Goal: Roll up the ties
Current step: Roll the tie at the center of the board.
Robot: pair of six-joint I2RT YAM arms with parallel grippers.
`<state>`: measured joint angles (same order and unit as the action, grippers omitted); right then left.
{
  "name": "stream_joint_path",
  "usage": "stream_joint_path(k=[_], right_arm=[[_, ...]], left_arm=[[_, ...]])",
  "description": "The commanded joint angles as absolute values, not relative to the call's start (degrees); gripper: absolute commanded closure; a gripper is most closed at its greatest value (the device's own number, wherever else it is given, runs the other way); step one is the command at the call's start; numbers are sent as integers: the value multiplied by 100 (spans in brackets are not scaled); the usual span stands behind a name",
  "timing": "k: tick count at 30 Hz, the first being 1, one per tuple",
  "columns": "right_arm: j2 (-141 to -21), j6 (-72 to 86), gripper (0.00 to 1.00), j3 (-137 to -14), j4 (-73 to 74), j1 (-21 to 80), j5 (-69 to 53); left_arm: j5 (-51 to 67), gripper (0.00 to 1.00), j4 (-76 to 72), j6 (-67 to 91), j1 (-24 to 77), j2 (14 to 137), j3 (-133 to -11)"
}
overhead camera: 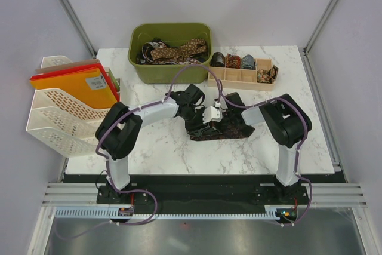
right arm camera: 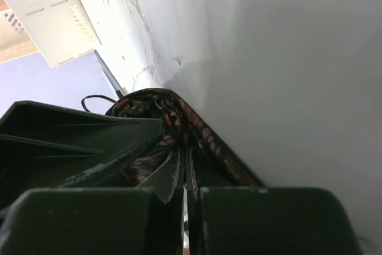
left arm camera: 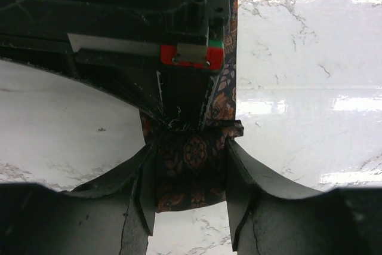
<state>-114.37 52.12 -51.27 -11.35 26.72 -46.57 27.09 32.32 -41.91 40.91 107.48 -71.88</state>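
Observation:
A dark brown patterned tie (overhead camera: 222, 128) lies crumpled in the middle of the marble table, and both grippers meet at its left end. In the left wrist view my left gripper (left arm camera: 191, 207) straddles the tie's folded end (left arm camera: 191, 162), with a pad against each edge of the fabric. My right gripper (left arm camera: 179, 125) comes in from the opposite side, tips on the same fold. In the right wrist view the right gripper (right arm camera: 186, 174) is shut, and the tie's fabric (right arm camera: 206, 135) bunches around and into its tips. From above, the left gripper (overhead camera: 202, 119) and right gripper (overhead camera: 210, 119) nearly touch.
A green bin (overhead camera: 173, 74) at the back holds several loose ties (overhead camera: 179, 49). To its right, a wooden divided tray (overhead camera: 239, 79) holds rolled ties (overhead camera: 233, 61). A white file rack (overhead camera: 57, 117) with orange and red folders (overhead camera: 86, 85) stands at the left edge.

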Motion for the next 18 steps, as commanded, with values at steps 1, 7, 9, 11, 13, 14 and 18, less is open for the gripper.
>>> stream_joint_path(k=[1, 7, 9, 11, 13, 14, 18], right_arm=[[-11602, 5308, 98, -4887, -1309, 2883, -3717], [-11338, 5134, 90, -5009, -959, 2646, -4201], [-11198, 4984, 87, -5045, -775, 2479, -4315], [-11040, 4878, 85, -5071, -651, 2374, -4464], [-10978, 4869, 83, -5089, -589, 2312, -4640], [-10943, 4869, 82, -5080, -580, 2259, -4771], [-10855, 4817, 74, -5071, -563, 2171, -4983]], left_arm=[[2655, 55, 3155, -3903, 4430, 11320, -7453], [2268, 56, 3682, -4008, 4535, 11786, -7717], [2154, 56, 3761, -4060, 4526, 11847, -7664], [2101, 57, 3788, -4096, 4526, 11874, -7585], [2083, 57, 3823, -4122, 4535, 11900, -7567], [2083, 57, 3841, -4122, 4526, 11909, -7576], [2039, 58, 3981, -4175, 4526, 12041, -7681]])
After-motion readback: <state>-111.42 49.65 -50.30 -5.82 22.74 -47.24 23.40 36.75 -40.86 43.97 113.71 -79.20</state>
